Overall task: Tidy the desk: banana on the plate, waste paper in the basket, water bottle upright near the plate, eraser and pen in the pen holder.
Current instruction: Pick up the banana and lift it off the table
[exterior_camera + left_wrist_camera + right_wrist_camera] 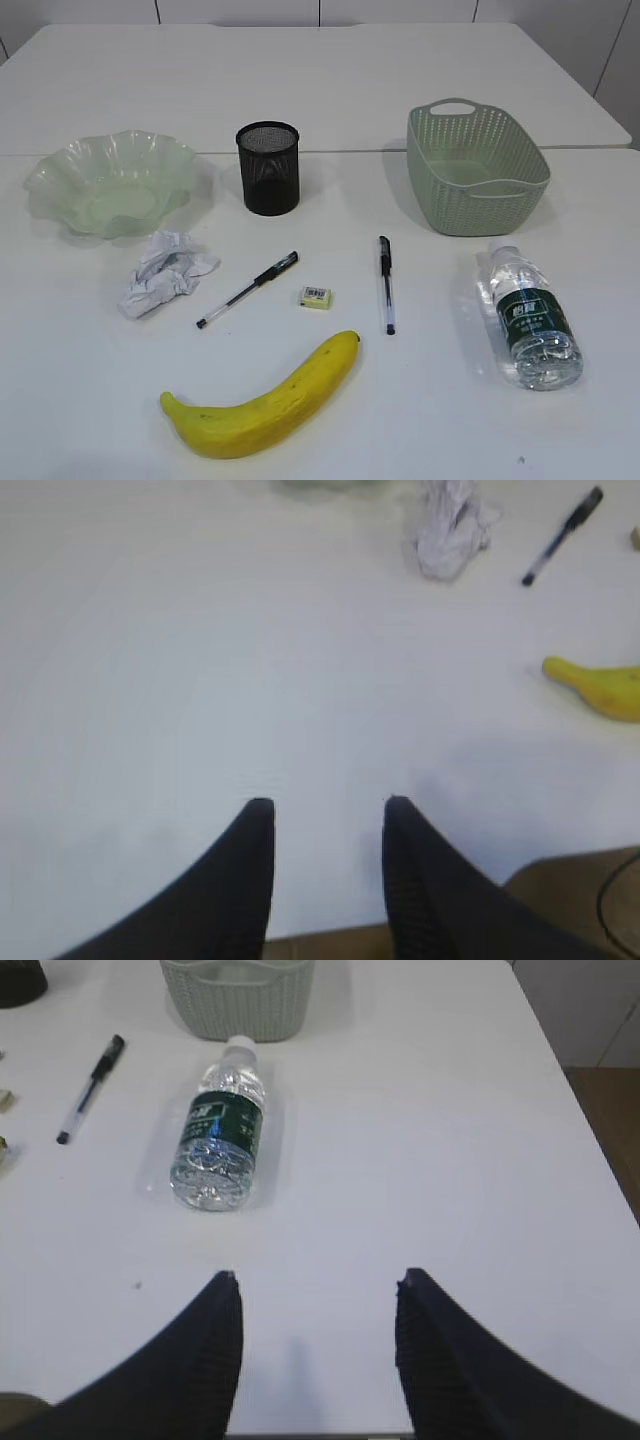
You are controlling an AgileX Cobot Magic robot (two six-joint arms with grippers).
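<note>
With both the left tool [325, 810] and right tool [315, 1280] released and empty over bare table [450, 420], the lying water bottle [527, 318] could roll away if nudged off-centre.

Looks like a lab or test rm set up as an office desk: plain white tables [330, 70] pushed together w/ a seam across mid frame, bare white panelled wall [400, 10] along the top edge. Desk props: black mesh pen holder [268, 167] upper centre, green basket [475, 165] upper right.
</note>
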